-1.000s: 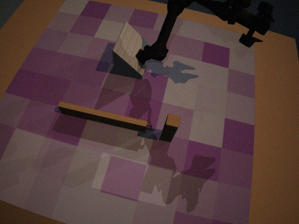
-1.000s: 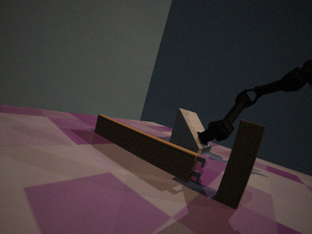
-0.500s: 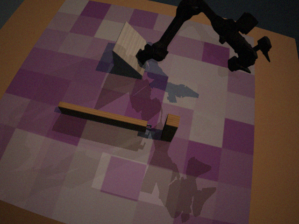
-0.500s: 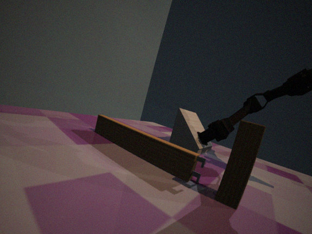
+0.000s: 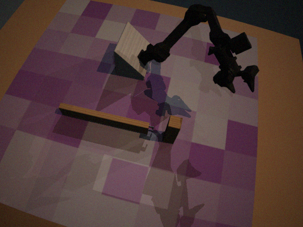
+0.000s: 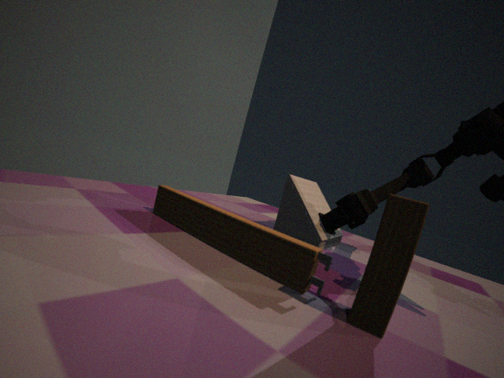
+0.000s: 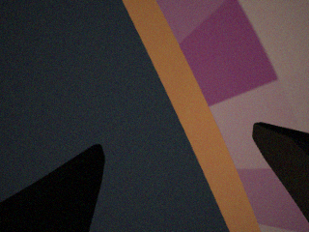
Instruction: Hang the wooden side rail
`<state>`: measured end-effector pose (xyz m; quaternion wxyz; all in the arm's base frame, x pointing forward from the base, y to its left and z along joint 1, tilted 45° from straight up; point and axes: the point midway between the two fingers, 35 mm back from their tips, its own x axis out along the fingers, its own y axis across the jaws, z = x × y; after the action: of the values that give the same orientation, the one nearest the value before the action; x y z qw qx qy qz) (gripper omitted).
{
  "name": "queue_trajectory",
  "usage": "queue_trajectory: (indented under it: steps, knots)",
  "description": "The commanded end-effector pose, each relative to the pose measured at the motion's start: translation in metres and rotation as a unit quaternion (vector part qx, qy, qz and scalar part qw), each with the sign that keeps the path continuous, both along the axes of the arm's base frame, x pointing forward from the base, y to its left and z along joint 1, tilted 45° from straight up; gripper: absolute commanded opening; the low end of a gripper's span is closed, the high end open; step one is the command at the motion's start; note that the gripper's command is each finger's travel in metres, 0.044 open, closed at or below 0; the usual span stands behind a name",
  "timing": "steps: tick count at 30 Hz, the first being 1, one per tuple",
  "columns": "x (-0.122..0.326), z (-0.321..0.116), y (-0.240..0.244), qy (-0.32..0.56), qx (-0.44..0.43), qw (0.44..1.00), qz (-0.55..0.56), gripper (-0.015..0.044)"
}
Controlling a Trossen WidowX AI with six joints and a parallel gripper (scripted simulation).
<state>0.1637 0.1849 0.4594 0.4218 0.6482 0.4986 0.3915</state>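
The black two-fingered hand (image 5: 243, 91) (image 7: 180, 141) stands wide and unloaded near the counter's right edge in the top view. Hanging has not begun: the long brown wooden rail (image 5: 102, 118) (image 6: 235, 235) lies on the counter (image 5: 276, 122) (image 7: 193, 130), its grey steel hooks (image 5: 151, 127) (image 6: 320, 272) apart from the upright brown wooden post (image 5: 173, 128) (image 6: 388, 264). Grasping, lifting, seating and release remain. The rail's long axis runs roughly left to right, hooks toward the post.

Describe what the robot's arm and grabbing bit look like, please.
A matte black, jointed arm with chunky, angular joints and slimmer links. Its black end effector has two wedge-shaped fingers tapering to narrow tips. I can make out no markings.
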Motion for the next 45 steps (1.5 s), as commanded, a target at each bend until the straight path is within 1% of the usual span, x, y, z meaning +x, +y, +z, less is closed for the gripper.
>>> queue_trajectory:
  steps: [1,9,17,22,24,29,31,45]
  knots:
    - [0.041,-0.039,-0.008,0.123,-0.013,0.991,-0.043,0.044]
    - [0.09,-0.107,-0.035,0.318,-0.014,0.941,-0.115,0.044]
    - [0.114,-0.165,-0.066,0.498,0.012,0.85,-0.172,0.044]
    - [0.12,-0.201,-0.087,0.607,0.04,0.767,-0.204,0.044]
    - [0.12,-0.218,-0.096,0.654,0.054,0.723,-0.214,0.044]
    - [0.103,-0.267,-0.093,0.771,0.071,0.601,-0.197,0.044]
    - [0.1,-0.273,-0.093,0.785,0.074,0.583,-0.194,0.044]
    - [0.1,-0.273,-0.093,0.785,0.074,0.583,-0.194,0.044]
